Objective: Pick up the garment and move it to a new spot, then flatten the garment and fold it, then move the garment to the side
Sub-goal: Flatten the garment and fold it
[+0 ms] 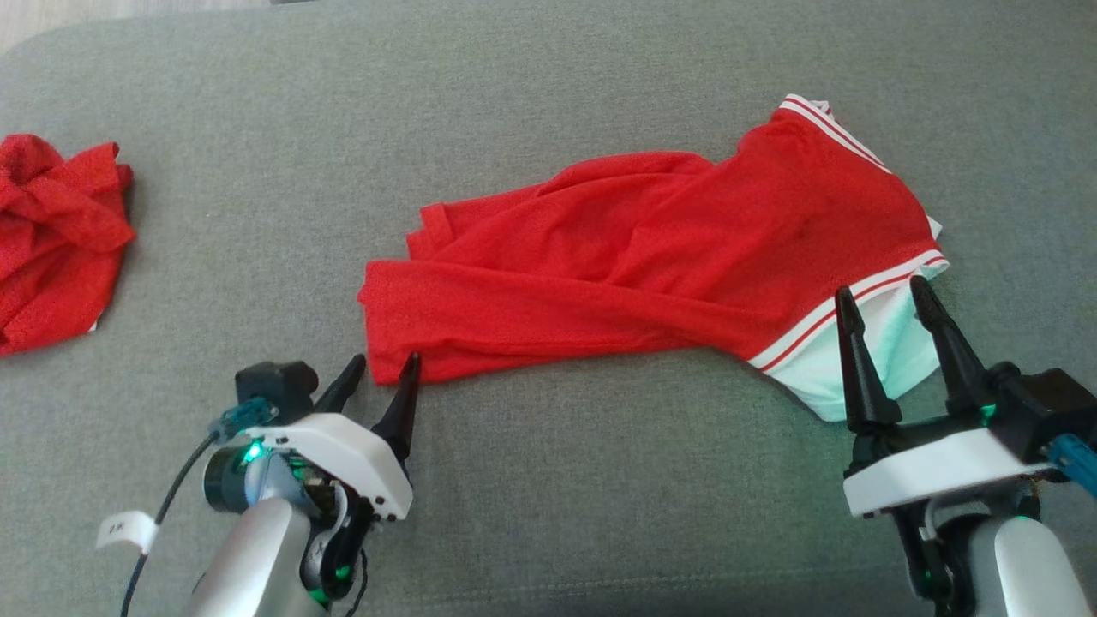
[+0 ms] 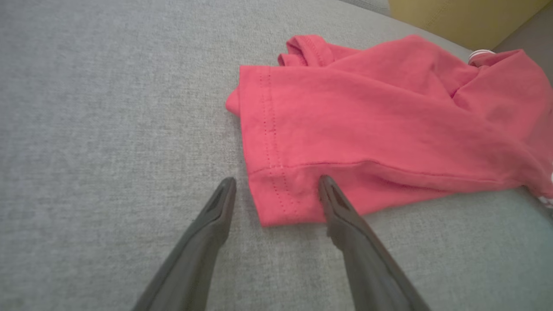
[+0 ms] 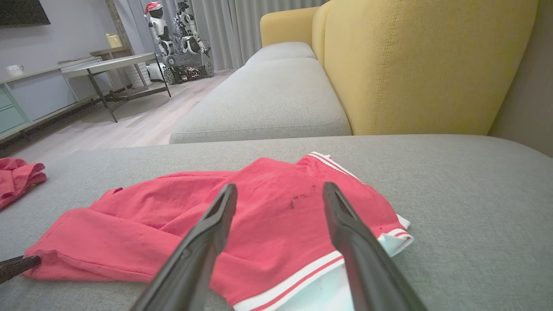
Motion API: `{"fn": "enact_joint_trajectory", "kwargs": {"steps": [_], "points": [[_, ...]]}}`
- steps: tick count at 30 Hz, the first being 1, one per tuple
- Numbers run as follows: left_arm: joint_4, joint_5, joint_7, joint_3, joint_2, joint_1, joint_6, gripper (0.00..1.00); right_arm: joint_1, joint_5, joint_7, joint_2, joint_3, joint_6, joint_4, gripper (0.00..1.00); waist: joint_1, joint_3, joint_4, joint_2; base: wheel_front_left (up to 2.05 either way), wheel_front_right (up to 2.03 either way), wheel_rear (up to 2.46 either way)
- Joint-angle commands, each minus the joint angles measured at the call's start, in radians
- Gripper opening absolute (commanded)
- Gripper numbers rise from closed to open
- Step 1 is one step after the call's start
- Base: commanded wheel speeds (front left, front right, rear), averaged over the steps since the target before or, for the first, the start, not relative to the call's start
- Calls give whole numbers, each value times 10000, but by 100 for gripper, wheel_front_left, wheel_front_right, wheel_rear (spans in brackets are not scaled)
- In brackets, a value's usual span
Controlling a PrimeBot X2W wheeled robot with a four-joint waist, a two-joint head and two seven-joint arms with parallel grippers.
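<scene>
the red garment (image 1: 651,248) (image 2: 367,129) (image 3: 259,224) lies spread lengthwise but creased across the grey sofa cushion (image 1: 548,480), its plain stitched hem toward the robot's left and its white-striped band, with pale lining showing, toward the right. the left gripper (image 1: 386,360) (image 2: 276,181) sits at the near hem corner with its jaws spread wide and nothing held: one finger is over the red cloth just inside the hem, the other over bare cushion beside it. whether that finger presses on the fabric or is just above it is hard to tell. the right gripper (image 1: 881,288) (image 3: 280,186) is spread just as wide and empty, its fingers pointing over the striped band and the pale lining at the near right corner. well apart, at the cushion's far left, lies a second crumpled red cloth (image 1: 56,240) (image 3: 17,177). in the right wrist view a yellow backrest (image 3: 423,65) rises behind the cushion, with a side table (image 3: 112,65) and another robot (image 3: 181,39) across the room.
</scene>
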Motion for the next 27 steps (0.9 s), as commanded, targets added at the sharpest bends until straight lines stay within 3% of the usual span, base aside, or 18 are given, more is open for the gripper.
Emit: {"fn": "enact_joint_trajectory", "kwargs": {"steps": [1,3,5,8,9,17,27], "points": [[-225,-49,-177,407,84,-443,-43,100,-300,86,-8,-48,232,-9,-295,100,0,-4,-12,0,0,0,0],[-161,-78,-270,417,88,-443,-64,96,-290,115,-1,-48,218,-9,-288,100,0,-3,-19,0,0,0,0],[-150,-73,-390,422,122,-432,-78,45,-280,152,-2,-48,214,-9,-271,100,0,-5,-29,0,0,0,0],[-192,-76,-584,442,176,-401,-100,10,-269,214,7,-48,212,-9,-226,100,0,5,-23,0,0,0,0],[-235,-72,-638,445,190,-379,-95,3,-263,244,16,-48,205,-9,-208,100,0,6,-18,0,0,0,0],[-973,58,-985,462,362,-88,117,0,-295,384,76,-47,-152,-9,29,100,0,-3,48,0,0,0,0],[-1662,72,-936,319,371,114,237,0,-685,159,542,-47,-1703,-9,2048,100,0,168,199,0,0,0,0]]}}
